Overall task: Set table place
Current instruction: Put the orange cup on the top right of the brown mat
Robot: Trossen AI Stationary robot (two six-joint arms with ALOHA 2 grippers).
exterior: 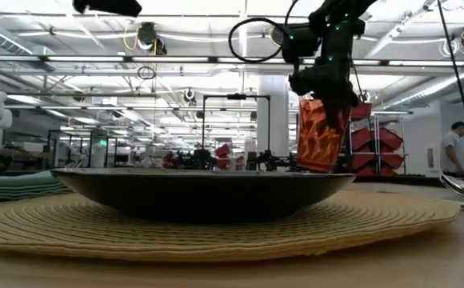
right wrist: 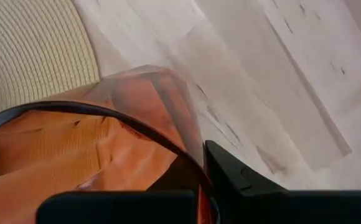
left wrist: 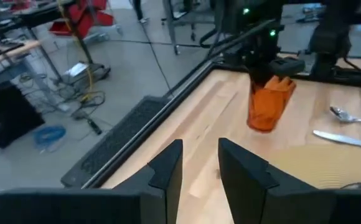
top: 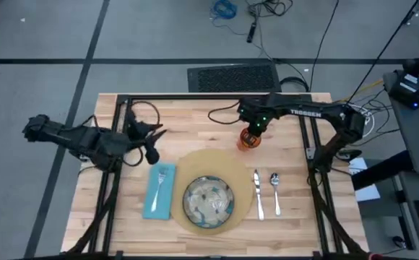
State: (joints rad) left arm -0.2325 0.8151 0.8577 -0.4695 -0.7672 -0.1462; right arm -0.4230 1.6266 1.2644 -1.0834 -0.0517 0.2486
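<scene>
Grey floor with loose cables surrounds the wooden table [top: 123, 217], and on it the place setting is nearly whole. A round mat [top: 195, 162] lies near the front edge with the dish [top: 209, 201] on it. The napkin [top: 159, 191] sits at nine o'clock of the dish with the fork [top: 160, 178] on top; the knife [top: 257, 192] and spoon [top: 275, 189] lie at three o'clock.

What is left, I judge, is the cup [top: 248, 139]. The right gripper [top: 253, 130] has its jaws clamped on the cup's rim and holds it at about one o'clock of the dish, just beyond the mat's edge; the low view suggests it is tilted and not yet set down.

Over at the dish's ten o'clock, the left gripper [left wrist: 199, 165] waits above the table, holding nothing, its jaws slightly parted.

"TROSSEN" reads in white along the right arm [top: 303, 112]; no other writing is legible.
</scene>
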